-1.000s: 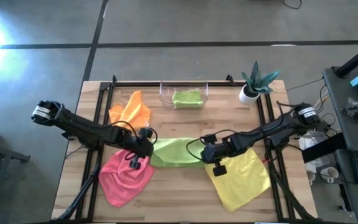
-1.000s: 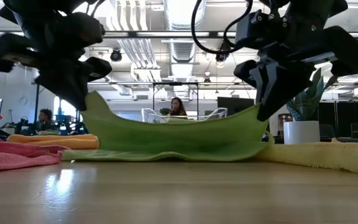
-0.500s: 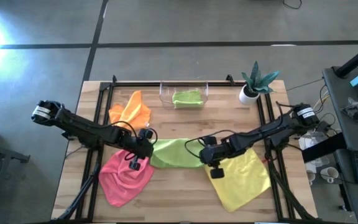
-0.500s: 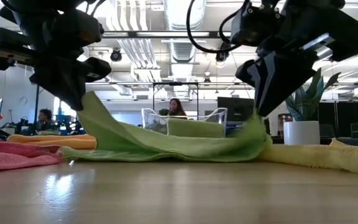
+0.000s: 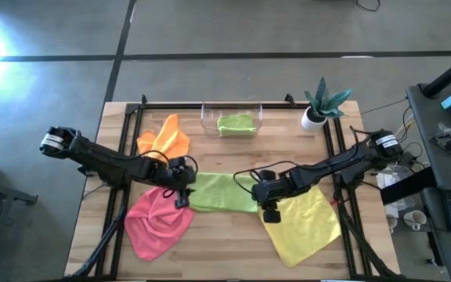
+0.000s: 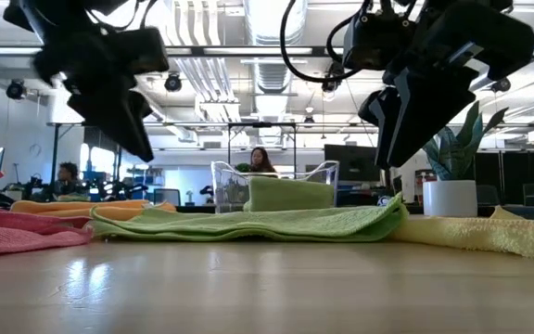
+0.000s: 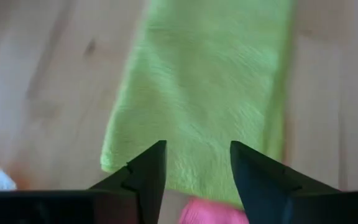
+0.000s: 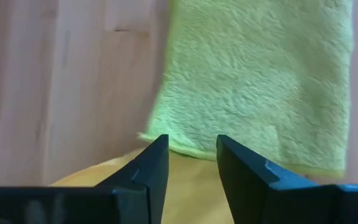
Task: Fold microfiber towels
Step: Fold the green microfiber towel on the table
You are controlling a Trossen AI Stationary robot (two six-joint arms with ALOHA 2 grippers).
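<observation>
A lime green towel (image 5: 224, 193) lies flat, folded into a strip, at the table's centre. My left gripper (image 5: 186, 190) hovers open just above the strip's left end (image 7: 142, 149). My right gripper (image 5: 263, 196) hovers open above its right end (image 8: 185, 140). In the low view both grippers stand clear above the green towel (image 6: 258, 223). A pink towel (image 5: 159, 223) lies crumpled at the near left, and a yellow towel (image 5: 308, 223) lies spread at the near right. An orange towel (image 5: 164, 137) lies at the far left. Another folded green towel (image 5: 236, 123) sits in the clear bin (image 5: 207, 117).
A potted plant in a white pot (image 5: 318, 110) stands at the far right corner. The clear bin stands at the far edge's middle. Black frame rails (image 5: 124, 149) run along both sides of the table. Bare wood (image 5: 225, 243) shows at the near centre.
Both grippers have let go of the green towel's ends, which they held raised a second ago. Both ends have dropped, and the towel now lies flat on the table. My left gripper has risen a little, clear of the cloth.
</observation>
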